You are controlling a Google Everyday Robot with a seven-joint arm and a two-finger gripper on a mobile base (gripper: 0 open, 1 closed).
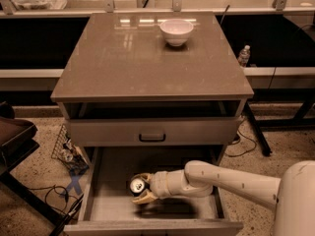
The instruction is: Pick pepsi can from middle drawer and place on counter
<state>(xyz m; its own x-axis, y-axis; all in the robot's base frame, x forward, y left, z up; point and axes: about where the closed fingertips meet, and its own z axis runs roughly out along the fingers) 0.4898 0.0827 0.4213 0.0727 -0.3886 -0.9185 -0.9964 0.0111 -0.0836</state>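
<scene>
counter [123, 58] fills the top of my view, well above and behind the work, with a bowl [176, 31] near its far edge. drawer [118, 163] stands pulled out below it, and the arm reaches in from the right, low over its floor. gripper [141, 188] sits left of centre in the drawer, pointing left, fingers [143, 198] apart, one beyond the can [137, 184] and one nearer me. the can stands between them, silver top up, so i judge its long axis upright, square to the closing line.
</scene>
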